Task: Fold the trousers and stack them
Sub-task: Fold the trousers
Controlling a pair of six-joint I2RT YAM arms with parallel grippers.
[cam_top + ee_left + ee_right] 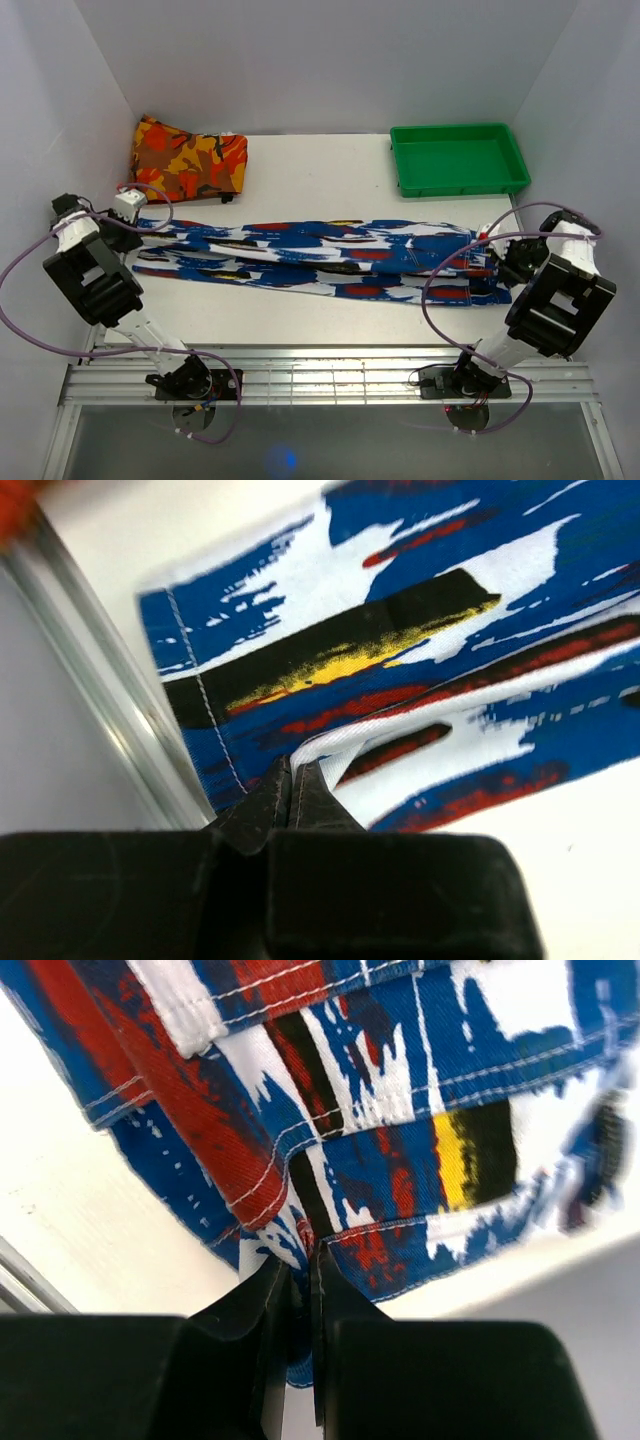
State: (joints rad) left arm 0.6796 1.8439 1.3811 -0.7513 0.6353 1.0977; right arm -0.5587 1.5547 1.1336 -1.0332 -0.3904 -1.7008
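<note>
The trousers (320,258), in a blue, white and black streaked print with red and yellow patches, lie stretched out left to right across the table, folded lengthwise. My left gripper (128,232) is shut on the leg-hem end at the left; the wrist view shows its jaws (292,772) pinching a fold of the trousers (420,630). My right gripper (497,262) is shut on the waist end at the right; the wrist view shows its jaws (303,1255) clamped on an edge of the trousers (380,1110).
A folded orange, red and yellow patterned cloth (188,158) lies at the back left. A green tray (459,159) stands at the back right. White walls close in both sides. A metal rail (330,375) runs along the near edge.
</note>
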